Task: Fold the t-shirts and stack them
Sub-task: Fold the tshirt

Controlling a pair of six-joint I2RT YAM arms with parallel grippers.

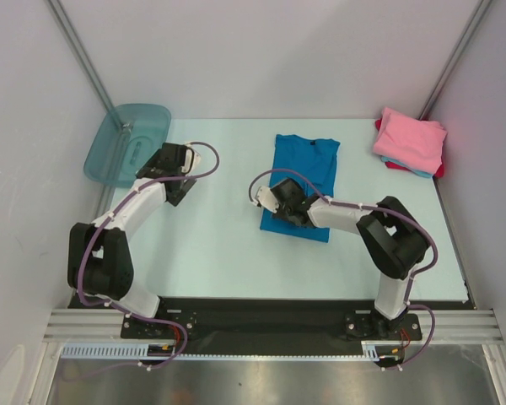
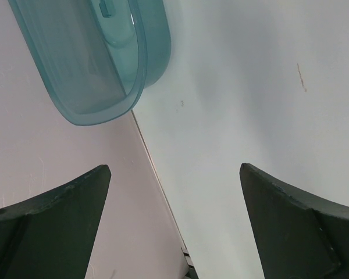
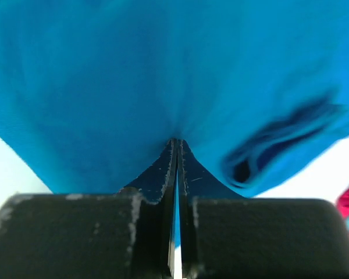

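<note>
White walls enclose a pale tabletop (image 1: 211,245), where a bright blue t-shirt (image 1: 308,164), folded into a narrow strip, lies at centre, long axis running near to far, collar toward the far edge. The right gripper (image 3: 175,145) is shut on its near half; the left gripper (image 2: 174,174) hangs spread wide and empty by a translucent teal plastic tub (image 2: 104,64). A folded pink t-shirt (image 1: 409,139) tops the far-right stack.
</note>
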